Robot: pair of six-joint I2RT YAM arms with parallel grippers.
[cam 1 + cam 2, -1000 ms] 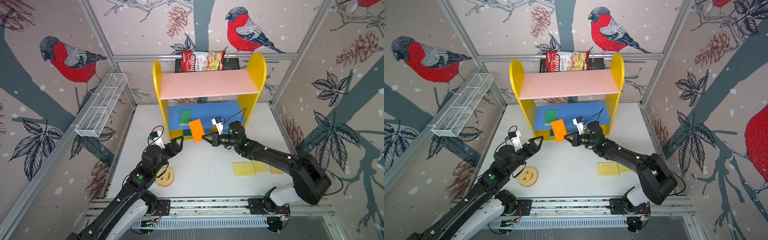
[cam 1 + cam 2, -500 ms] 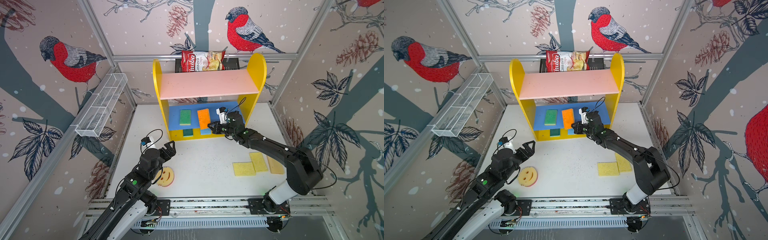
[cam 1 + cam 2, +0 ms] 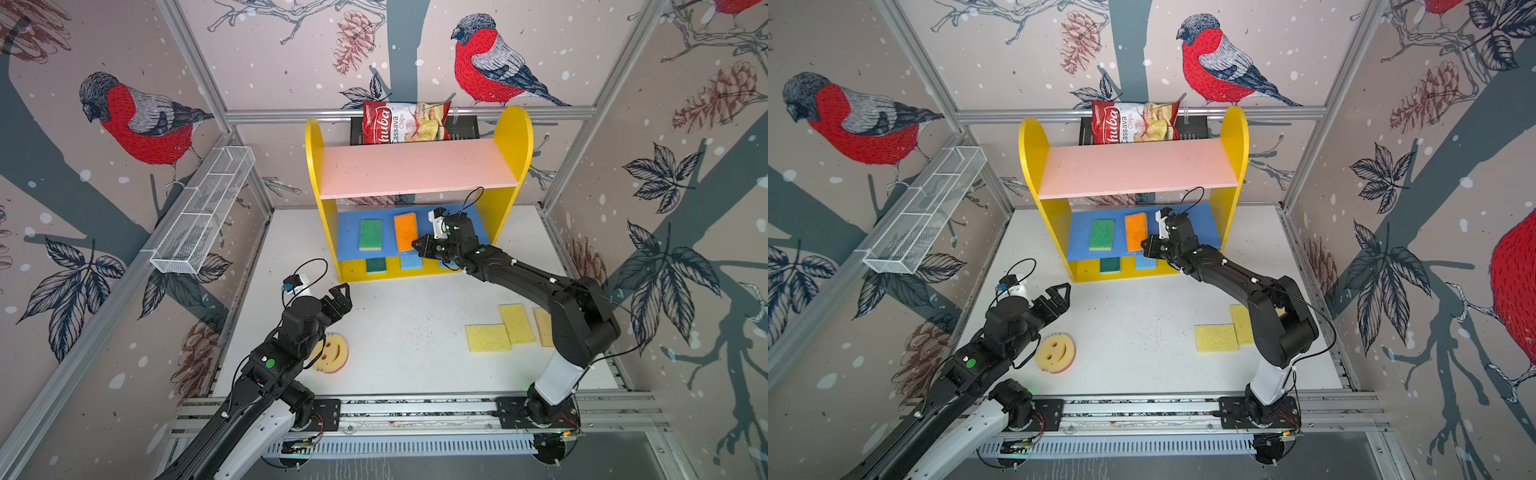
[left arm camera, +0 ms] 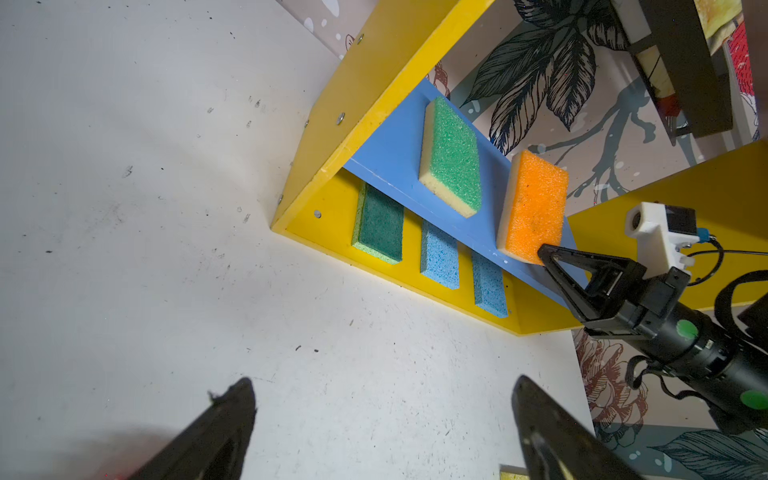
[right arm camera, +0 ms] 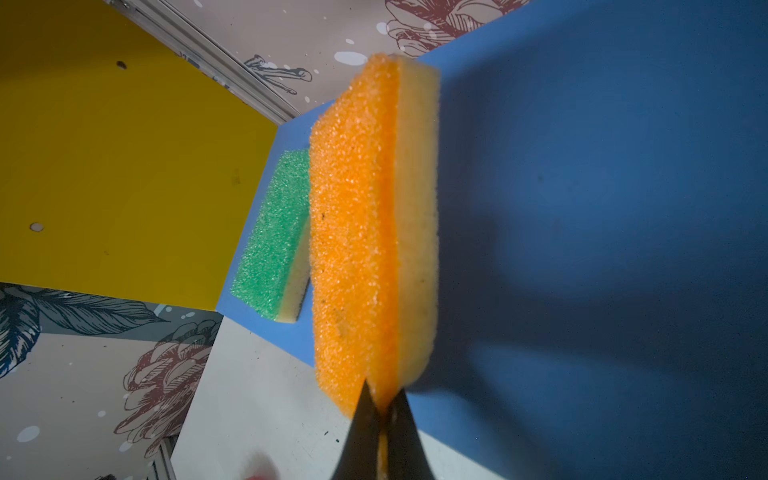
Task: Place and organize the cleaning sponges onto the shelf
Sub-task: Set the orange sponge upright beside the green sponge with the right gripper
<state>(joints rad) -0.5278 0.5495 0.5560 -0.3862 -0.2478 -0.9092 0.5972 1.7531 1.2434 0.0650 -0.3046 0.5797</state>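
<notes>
Moved: orange rectangular foam sponge [image 3: 406,231], earlier held before the yellow-sided wooden shelf [image 3: 415,168], now lies on its blue middle board [image 3: 388,232] beside one green sponge [image 3: 370,235]. Right gripper [image 3: 417,244] pinches its near end. Left gripper [image 4: 382,380], drawn back, gapes wide and holds nothing.

Base: one dark green pad [image 4: 380,228], two light blue pads [image 4: 440,259] [image 4: 490,286].

Table: one round smiley sponge [image 3: 1055,352], two yellow pads [image 3: 488,337] [image 3: 516,323], one tan pad [image 3: 542,326] — half hidden by the right arm.

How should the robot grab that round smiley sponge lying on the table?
Probably from straight above, pinching the smiley sponge across its round rim. It lies flat, face up, on the table, so only its edges offer opposing sides. The open left tool is nearest.
</notes>
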